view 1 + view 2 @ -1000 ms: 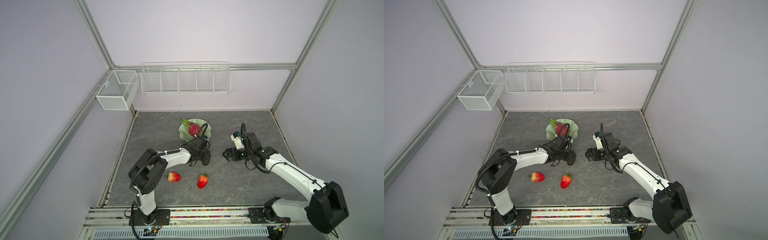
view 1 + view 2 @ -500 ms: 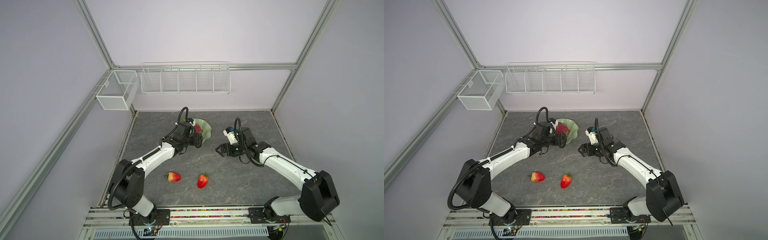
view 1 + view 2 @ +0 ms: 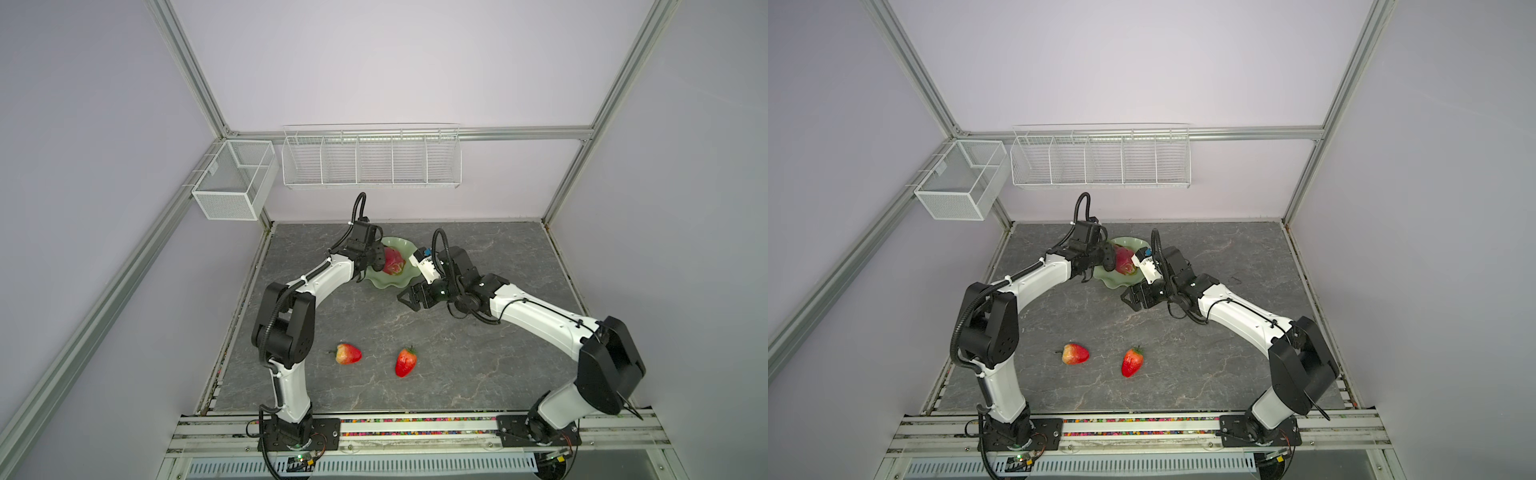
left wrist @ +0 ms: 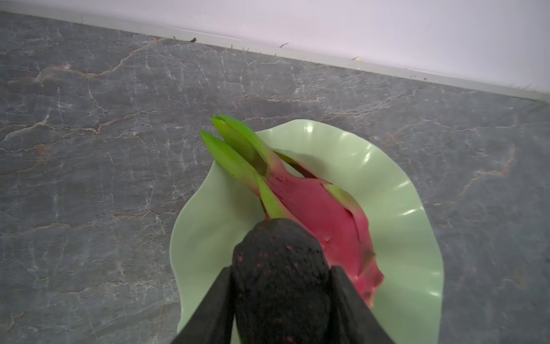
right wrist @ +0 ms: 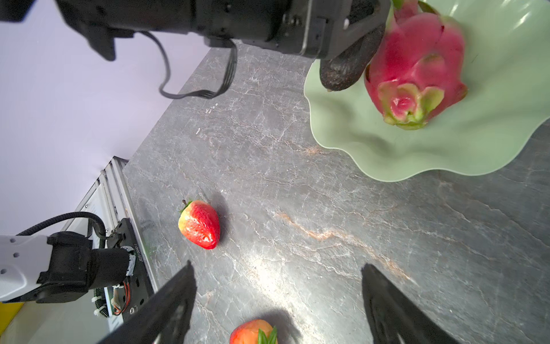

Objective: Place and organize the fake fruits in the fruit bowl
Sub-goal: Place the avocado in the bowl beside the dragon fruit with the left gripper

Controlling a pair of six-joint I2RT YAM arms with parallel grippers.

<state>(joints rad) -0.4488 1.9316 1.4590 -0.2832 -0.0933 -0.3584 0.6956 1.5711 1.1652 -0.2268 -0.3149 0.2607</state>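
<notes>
My left gripper (image 4: 281, 269) is shut on a black bumpy avocado (image 4: 279, 277), held over the near-left part of the pale green fruit bowl (image 4: 395, 178). The avocado is right beside the magenta dragon fruit (image 4: 324, 214) lying in the bowl. In both top views the left gripper (image 3: 376, 259) (image 3: 1108, 259) is at the bowl's (image 3: 386, 286) left rim. My right gripper (image 3: 409, 300) (image 5: 277, 266) stands open and empty, just in front of the bowl. Two red strawberries (image 3: 348, 353) (image 3: 406, 362) lie on the table near the front, apart from both grippers.
Two white wire baskets hang above the table: a small mesh one (image 3: 232, 183) on the left frame rail and a long divided one (image 3: 372, 160) on the back wall. The grey stone-patterned table (image 3: 478, 257) ends at the arm base rail (image 3: 415, 424) in front.
My left gripper has carried the avocado from the table in front of the bowl back and up over the bowl's left part. My right gripper has shifted left, still open.
</notes>
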